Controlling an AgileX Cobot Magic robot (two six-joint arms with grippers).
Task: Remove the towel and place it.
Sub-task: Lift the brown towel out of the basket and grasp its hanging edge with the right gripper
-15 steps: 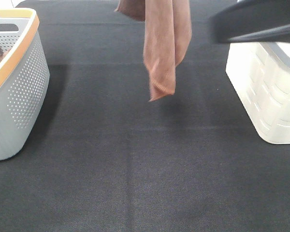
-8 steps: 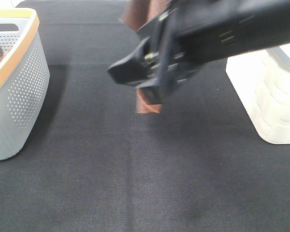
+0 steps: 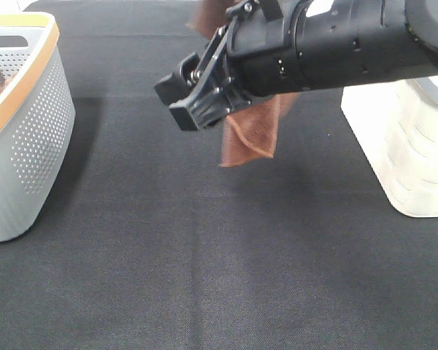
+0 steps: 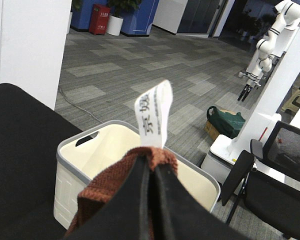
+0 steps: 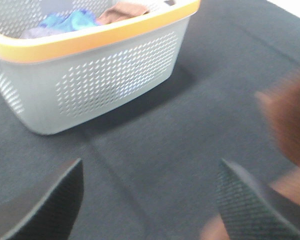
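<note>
Clenched in the left gripper (image 4: 152, 180): hem of the reddish-brown microfibre towel (image 4: 105, 190), by its white tag (image 4: 154, 117). Spread wide and empty at the right gripper (image 3: 182, 102), near the cloth hanging above the black table mat (image 3: 204, 255), between grey perforated basket (image 3: 36, 131) and white basket (image 3: 394, 146). Could knock the cloth swinging; could slip from so thin a pinch. Upper towel hidden behind the right arm; contact unclear, right wrist view blurred.

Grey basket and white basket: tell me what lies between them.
In the high view, nothing lies on the black mat between the grey basket and the white basket; above that stretch hang the towel and the open right gripper.
</note>
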